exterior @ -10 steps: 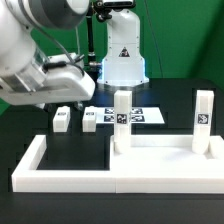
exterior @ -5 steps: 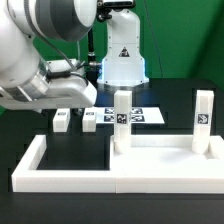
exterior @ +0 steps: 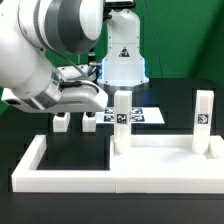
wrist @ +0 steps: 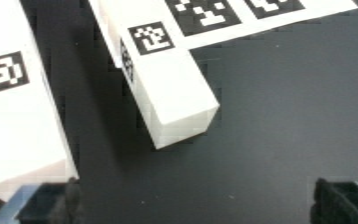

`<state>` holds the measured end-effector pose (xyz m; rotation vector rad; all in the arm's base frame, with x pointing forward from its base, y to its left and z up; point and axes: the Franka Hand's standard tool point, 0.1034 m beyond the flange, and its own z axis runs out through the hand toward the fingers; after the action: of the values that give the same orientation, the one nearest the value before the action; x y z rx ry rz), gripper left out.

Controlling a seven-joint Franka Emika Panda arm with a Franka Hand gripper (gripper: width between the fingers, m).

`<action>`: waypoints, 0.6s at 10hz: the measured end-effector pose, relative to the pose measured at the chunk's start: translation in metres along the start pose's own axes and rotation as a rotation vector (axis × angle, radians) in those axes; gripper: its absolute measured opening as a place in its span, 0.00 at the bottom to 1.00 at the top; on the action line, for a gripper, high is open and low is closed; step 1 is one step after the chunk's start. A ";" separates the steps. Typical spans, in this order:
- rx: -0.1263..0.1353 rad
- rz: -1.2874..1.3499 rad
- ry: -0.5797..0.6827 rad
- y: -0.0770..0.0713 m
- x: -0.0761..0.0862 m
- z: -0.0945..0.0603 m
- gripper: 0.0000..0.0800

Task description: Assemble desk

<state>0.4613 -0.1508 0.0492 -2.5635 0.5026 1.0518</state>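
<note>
The gripper (wrist: pixel 190 205) is spread wide, and nothing is between its two fingers (wrist: pixel 34 203). It hangs over two loose legs that lie flat on the black table (exterior: pixel 75 150).

The marker board (exterior: pixel 140 116) is the thing to find places by. One loose leg (exterior: pixel 90 120) lies just beside the marker board, on the exterior view's left of it. In the wrist view this leg (wrist: pixel 167 90) shows as a long white block with a tag near the end closest to the board. Its long side runs along the board's edge. The second loose leg (exterior: pixel 62 121) lies one step farther from the board on the same side. The two lie side by side and point the same way, with a thin strip of bare table between them.

The tabletop panel (exterior: pixel 165 155) lies flat in front of the marker board, nearer the camera. Its long side runs across the exterior view from left to right. Two legs stand straight up on it. One upright leg (exterior: pixel 122 118) rises at the panel's back left corner, and the other upright leg (exterior: pixel 203 120) stands well apart, at the panel's other end.

The white border rail (exterior: pixel 30 165) wraps around the panel's front and sides. Between the rail's left arm and the panel there is open black table, right in front of the loose legs.
</note>
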 end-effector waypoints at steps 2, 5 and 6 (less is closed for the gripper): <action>0.000 0.000 0.000 0.000 0.000 0.000 0.81; -0.005 0.007 -0.028 -0.001 -0.011 0.028 0.81; -0.019 0.006 -0.025 -0.002 -0.012 0.040 0.81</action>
<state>0.4304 -0.1296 0.0314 -2.5632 0.4970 1.0945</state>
